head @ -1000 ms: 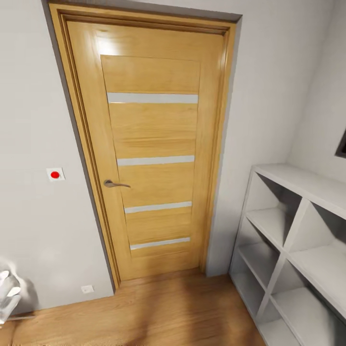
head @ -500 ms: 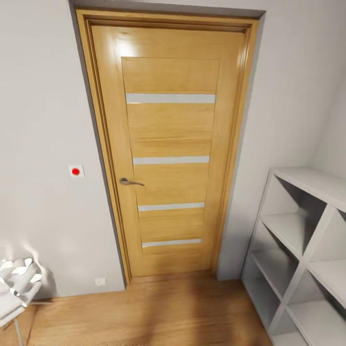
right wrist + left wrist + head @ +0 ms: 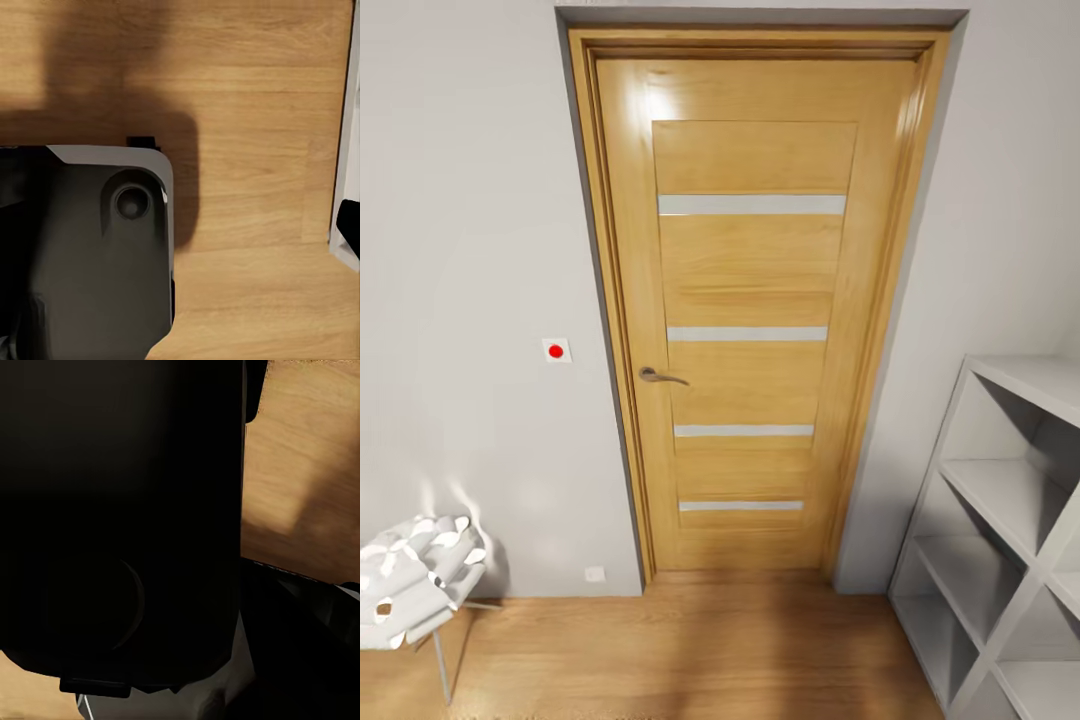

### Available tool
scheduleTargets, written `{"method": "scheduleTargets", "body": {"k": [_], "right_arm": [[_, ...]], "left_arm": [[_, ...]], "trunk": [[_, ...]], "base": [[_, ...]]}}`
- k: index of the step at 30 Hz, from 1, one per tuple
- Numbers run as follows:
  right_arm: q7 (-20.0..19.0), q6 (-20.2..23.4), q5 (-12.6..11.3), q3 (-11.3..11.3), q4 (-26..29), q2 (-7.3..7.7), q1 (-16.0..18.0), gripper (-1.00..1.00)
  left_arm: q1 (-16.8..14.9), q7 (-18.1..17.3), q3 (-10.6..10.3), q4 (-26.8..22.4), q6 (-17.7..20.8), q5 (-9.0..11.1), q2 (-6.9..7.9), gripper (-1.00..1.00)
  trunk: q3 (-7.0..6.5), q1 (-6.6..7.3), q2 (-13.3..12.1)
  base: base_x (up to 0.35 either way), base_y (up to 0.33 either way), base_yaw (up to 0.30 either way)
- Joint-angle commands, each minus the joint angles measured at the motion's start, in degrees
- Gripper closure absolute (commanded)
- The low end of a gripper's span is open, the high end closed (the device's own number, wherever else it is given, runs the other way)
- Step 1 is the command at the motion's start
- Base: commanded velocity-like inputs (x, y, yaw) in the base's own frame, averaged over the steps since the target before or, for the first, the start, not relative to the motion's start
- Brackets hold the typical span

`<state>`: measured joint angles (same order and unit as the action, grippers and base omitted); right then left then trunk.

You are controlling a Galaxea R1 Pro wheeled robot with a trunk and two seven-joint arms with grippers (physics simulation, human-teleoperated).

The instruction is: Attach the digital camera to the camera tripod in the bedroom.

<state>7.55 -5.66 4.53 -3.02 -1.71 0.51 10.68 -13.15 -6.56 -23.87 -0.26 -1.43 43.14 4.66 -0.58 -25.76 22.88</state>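
Note:
A chunky black body [image 3: 120,517] with a faint round shape on it sits right against the lens in the left wrist view; it looks like the digital camera, held in my left gripper, whose fingers are hidden behind it. Under it show light wood floor [image 3: 300,457] and a dark part of my own base [image 3: 300,645]. The right wrist view looks down on my grey and black base [image 3: 97,255] over the wood floor. The camera tripod is out of view.
Straight ahead is a closed light-wood door [image 3: 750,320] with a metal handle [image 3: 660,377]. A white switch with a red dot [image 3: 556,350] is on the wall to its left. A white open shelf unit [image 3: 1010,520] stands at the right, a white ruffled seat [image 3: 415,580] at the lower left.
The whole head view has swung to the left: door and shelf unit slide right in the picture and more of the white seat comes in. Nothing in the room itself has moved.

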Motion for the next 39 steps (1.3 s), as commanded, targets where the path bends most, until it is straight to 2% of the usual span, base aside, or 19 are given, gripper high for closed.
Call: {"method": "scheduleTargets", "body": {"k": [1,39], "right_arm": [[0.18,-0.32,0.48,-0.32,-0.17,0.01,0.05,-1.0],[0.27,-0.32,0.48,-0.32,-0.17,0.01,0.05,-1.0]], "left_arm": [[-0.03,-0.3,-0.48,0.09,-0.15,0.46,0.0,1.0],[-0.03,-0.3,-0.48,0.09,-0.13,0.5,0.0,1.0]], "trunk": [[0.02,-0.02,0.04],[0.02,-0.02,0.04]], "base": [[0.0,0.0,0.198],[0.0,0.0,0.198]]}}
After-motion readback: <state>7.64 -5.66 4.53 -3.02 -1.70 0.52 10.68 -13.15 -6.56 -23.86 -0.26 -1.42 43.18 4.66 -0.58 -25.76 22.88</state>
